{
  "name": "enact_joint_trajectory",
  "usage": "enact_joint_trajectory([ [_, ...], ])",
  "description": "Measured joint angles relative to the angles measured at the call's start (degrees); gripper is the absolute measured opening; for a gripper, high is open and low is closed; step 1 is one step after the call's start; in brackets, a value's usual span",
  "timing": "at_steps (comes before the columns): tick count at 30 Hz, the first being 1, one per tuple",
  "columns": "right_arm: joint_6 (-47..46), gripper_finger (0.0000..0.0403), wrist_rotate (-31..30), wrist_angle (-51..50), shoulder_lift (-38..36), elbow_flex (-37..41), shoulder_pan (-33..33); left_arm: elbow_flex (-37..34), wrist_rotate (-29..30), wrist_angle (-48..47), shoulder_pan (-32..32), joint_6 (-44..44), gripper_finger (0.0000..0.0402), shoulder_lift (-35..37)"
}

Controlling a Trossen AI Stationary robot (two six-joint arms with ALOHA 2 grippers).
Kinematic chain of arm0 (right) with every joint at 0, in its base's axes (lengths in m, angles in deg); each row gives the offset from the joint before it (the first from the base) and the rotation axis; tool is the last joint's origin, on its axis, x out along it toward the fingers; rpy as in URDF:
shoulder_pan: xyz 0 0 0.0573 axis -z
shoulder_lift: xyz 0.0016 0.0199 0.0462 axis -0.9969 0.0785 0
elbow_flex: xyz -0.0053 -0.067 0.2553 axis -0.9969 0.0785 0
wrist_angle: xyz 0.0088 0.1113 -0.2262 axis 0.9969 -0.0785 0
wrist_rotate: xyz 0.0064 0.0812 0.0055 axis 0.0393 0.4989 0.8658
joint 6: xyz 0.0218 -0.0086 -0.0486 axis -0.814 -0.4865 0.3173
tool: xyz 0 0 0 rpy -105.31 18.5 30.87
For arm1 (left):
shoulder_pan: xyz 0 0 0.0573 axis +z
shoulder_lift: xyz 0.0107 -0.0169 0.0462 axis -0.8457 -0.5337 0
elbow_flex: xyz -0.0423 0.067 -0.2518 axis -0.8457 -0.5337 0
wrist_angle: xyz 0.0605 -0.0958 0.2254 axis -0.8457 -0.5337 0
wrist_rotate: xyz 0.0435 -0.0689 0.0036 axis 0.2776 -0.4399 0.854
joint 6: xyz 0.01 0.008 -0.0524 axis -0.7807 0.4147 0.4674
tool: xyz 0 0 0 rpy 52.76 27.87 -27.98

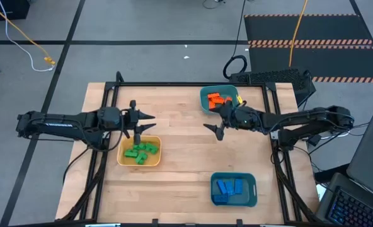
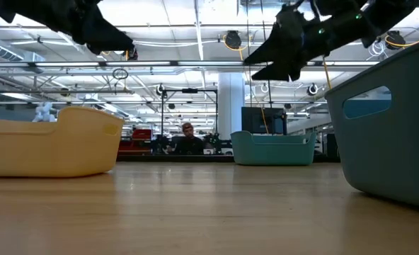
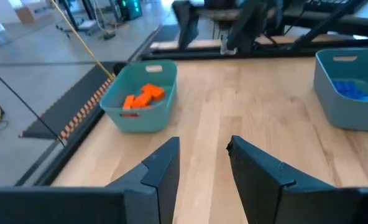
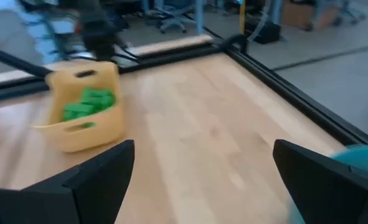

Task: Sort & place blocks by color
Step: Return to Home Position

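A pale wooden surface (image 1: 180, 161) is sitting inside a black frame (image 1: 174, 84), with grey floor (image 1: 142, 25) lying all round it. A yellow cable (image 1: 22, 39) is trailing across the floor at the high view's upper left. A black mat with an orange-striped edge (image 1: 309, 43) is lying at the upper right. In the low view a wide hall with ceiling lights and pipes is opening behind the surface, and a person (image 2: 188, 139) is sitting far back.

Three trays are standing well apart. A yellow tray (image 1: 120, 152) is sitting toward the left rail and holding the green blocks (image 1: 141, 152). A teal tray (image 1: 203, 98) is sitting just inside the rail at the high view's top and holding the orange blocks (image 1: 220, 99). A second teal tray (image 1: 253, 189) is sitting close to the bottom edge and holding the blue blocks (image 1: 229, 186).

The left tool (image 1: 150, 123) is hanging above the surface just beside the yellow tray's rim, its fingers standing apart with a narrow gap. The right tool (image 1: 210, 120) is hanging beside the tray of orange blocks with its fingers spread wide. Neither is gripping anything.

Bare wood is showing between the two tools and across the middle. More is running along the bottom edge to the left of the blue blocks' tray.
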Motion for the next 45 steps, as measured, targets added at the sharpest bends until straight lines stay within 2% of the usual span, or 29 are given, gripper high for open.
enact_joint_trajectory([
  [4,0.77,0.0375,-0.62,0.46,-1.87,0.65,-2.84,-0.72,-0.06,-0.45,0.09,2.09,0.0143,-0.02],
  [8,0.43,0.0375,-4.02,4.58,-4.52,6.18,-4.76,-0.87,-0.12,-0.40,0.11,5.71,0.0143,-0.04],
  [14,-3.32,0.0375,-5.91,18.48,-9.32,18.22,-6.37,-0.87,-0.25,-0.08,0.07,8.25,0.0143,-0.04],
  [17,-3.01,0.0375,-6.86,29.08,-10.59,23.67,-6.90,-0.87,-0.26,0.00,-0.04,8.72,0.0143,-0.04],
  [19,-2.43,0.0375,-7.23,32.49,-12.00,25.74,-6.82,-0.87,-0.28,-0.07,-0.36,9.77,0.0143,-0.04],
  [23,-1.09,0.0375,-7.06,31.20,-14.65,26.27,-6.84,-0.87,-0.30,-0.33,-1.15,8.52,0.0143,-0.04],
  [32,-0.85,0.0375,-2.23,25.59,-17.13,26.29,-6.84,-0.87,-0.28,2.83,-1.51,5.97,0.0143,-0.04],
  [38,0.95,0.0375,5.32,25.58,-18.36,26.29,-6.89,-1.02,-0.27,2.17,-1.51,4.24,0.0143,-0.07],
  [41,1.51,0.0375,7.95,25.68,-19.74,26.29,-6.89,-3.48,-1.18,8.75,-1.89,4.19,0.0143,0.09],
  [45,1.83,0.0375,7.91,26.04,-22.35,28.22,-7.21,-7.52,-2.38,15.20,-2.49,3.47,0.0143,0.20],
])
